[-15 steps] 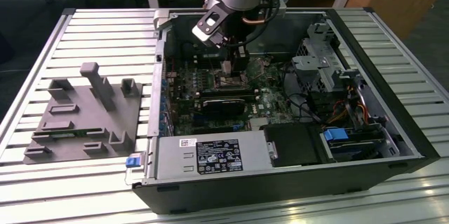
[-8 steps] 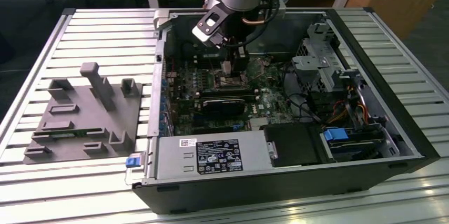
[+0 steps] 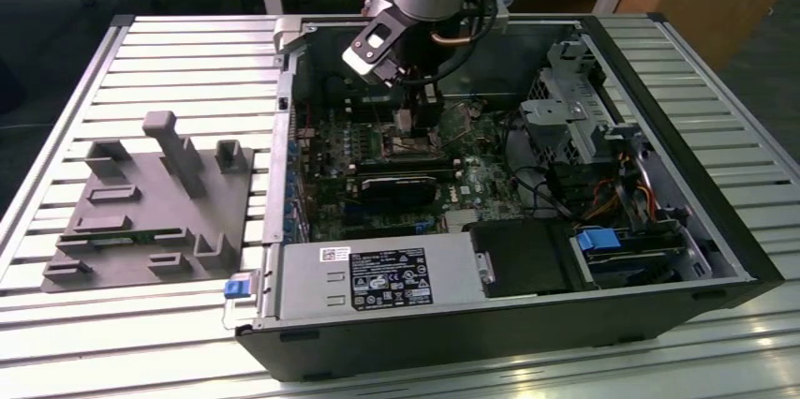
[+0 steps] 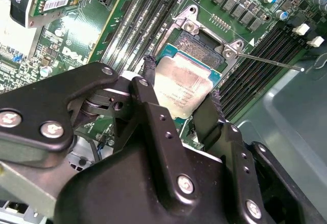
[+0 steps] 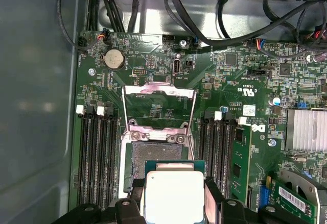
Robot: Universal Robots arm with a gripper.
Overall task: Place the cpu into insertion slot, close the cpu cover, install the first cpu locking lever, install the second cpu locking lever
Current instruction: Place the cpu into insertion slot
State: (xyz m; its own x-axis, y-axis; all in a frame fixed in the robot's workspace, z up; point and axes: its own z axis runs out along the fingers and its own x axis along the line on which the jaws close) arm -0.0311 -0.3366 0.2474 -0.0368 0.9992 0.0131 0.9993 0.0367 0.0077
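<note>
Holding the gripper (image 4: 182, 77) still in the open case (image 3: 500, 333) on the slatted table (image 3: 187, 52), toward the case's far wall in the exterior view. Clamping the cpu (image 4: 184, 89) by two opposite edges, with padded fingers (image 4: 149, 68) spread just as wide as the chip. Holding it silvery side up and roughly level over the socket (image 5: 153, 155) on the motherboard (image 5: 245, 66), overlapping only the part of the socket nearest the gripper and leaving the dark pin field beyond it uncovered in both wrist views; not possible to tell whether chip and socket are touching. Showing the cpu cover (image 5: 159, 89) swung open on its hinge, away from the socket, with green board visible through the square cut-out. Showing a thin lever (image 4: 265, 60) angled out from a socket corner across the memory slots (image 5: 97, 157). Sharing the table with a grey fixture (image 3: 150, 198), close beside the case toward the exterior view's left.
</note>
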